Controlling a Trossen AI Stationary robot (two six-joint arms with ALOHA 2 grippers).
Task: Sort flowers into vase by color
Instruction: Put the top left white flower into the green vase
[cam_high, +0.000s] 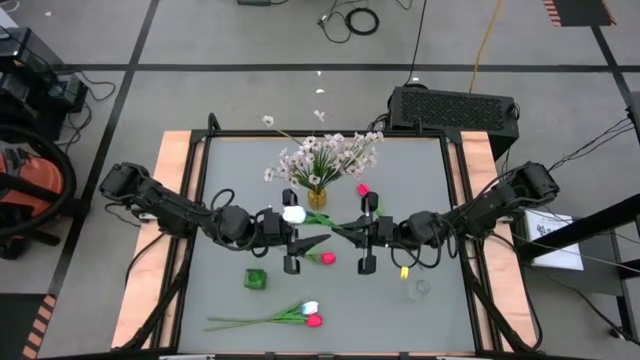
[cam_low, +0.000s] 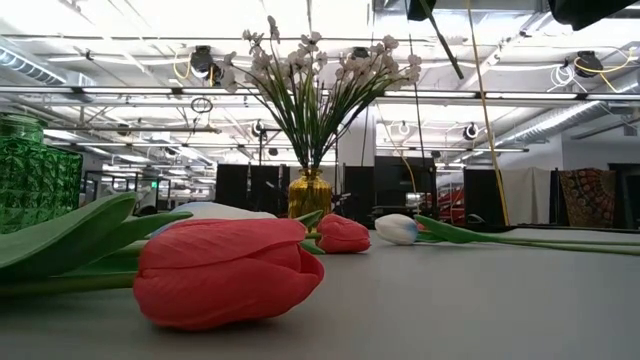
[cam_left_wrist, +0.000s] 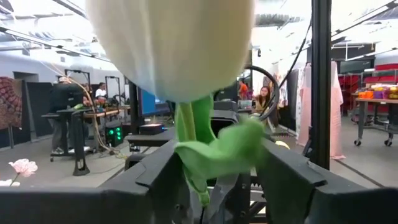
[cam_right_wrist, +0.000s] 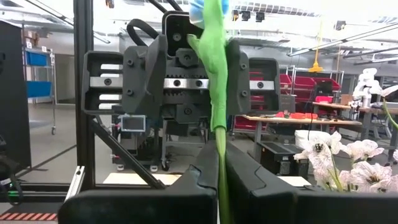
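Being gripped mid-air above the surface by the right pincer (cam_high: 368, 236) only (closed on its stem), the white tulip (cam_high: 294, 214) is judged light and limp.

My overhead camera faces straight down; my low one looks level across the table (cam_high: 420, 200); wrist cameras face each other.
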